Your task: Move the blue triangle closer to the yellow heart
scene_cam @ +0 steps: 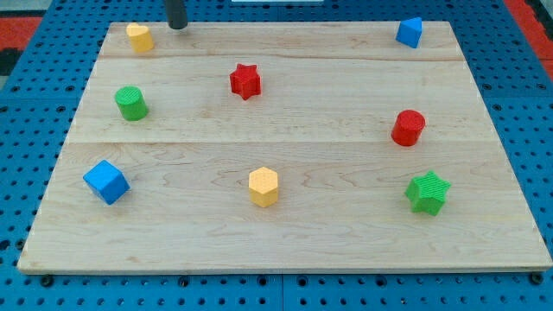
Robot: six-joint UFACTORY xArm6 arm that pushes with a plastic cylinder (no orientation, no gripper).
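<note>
My tip (177, 27) sits at the view's top edge of the wooden board (285, 233), touching nothing and holding nothing. The yellow heart (139, 37) lies just to its left. The blue triangle (409, 32) is well apart to its right, in the board's top-right corner.

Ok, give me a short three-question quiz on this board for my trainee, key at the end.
1. True or false: my tip touches the blue triangle.
2. Which block lies nearest my tip? A) red star B) yellow heart C) green cylinder
3. Fill in: the blue triangle sits at the view's top ____ corner of the board.

Key: 1 false, my tip is far off at the view's top left, beside the yellow heart; 2 B; 3 right.
</note>
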